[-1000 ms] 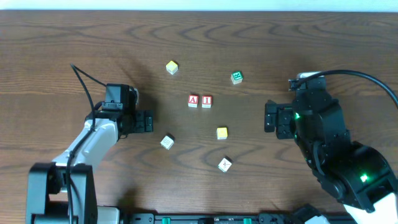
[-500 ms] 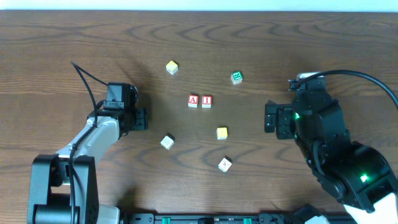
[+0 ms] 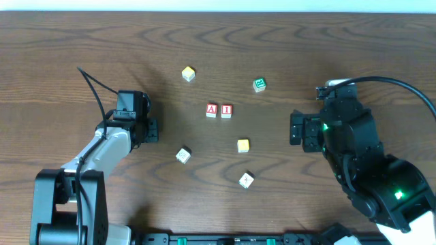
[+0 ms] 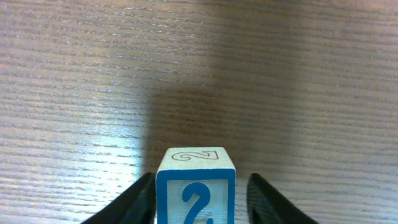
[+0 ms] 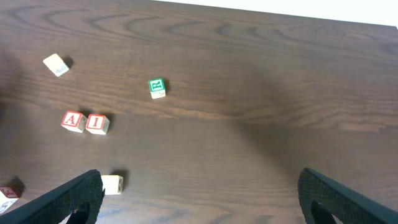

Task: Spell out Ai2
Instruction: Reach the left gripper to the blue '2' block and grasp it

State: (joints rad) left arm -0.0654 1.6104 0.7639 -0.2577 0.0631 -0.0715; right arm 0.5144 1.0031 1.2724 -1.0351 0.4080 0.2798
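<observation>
Jaws of the left gripper [image 4: 200, 180] flank the 2 block [image 4: 195, 194]
I can't tell if they clamp it; it sits at 9 o'clock from the A block [image 3: 212, 110]. Right gripper [image 5: 200, 180] gapes wide.

The table [image 3: 82, 41] is dark brown wood with wavy grain. The A block [image 3: 212, 110] is red on top with a white letter. The I block [image 3: 227, 110], just right of it, has the same colours. Up-left of the A block lies a yellow block [image 3: 189, 73], and up-right a green block [image 3: 259, 84] with a white sign. Down-right is a second yellow block [image 3: 243, 145], and further down a white block [image 3: 246, 180] with dark marks. Down-left is another white block [image 3: 182, 155]. The 2 block [image 4: 195, 193] is pale wood with a blue frame and a blue digit. Its top face has a thin outlined 2. The left gripper [image 3: 154, 129] and right gripper [image 3: 295, 128] are black.
</observation>
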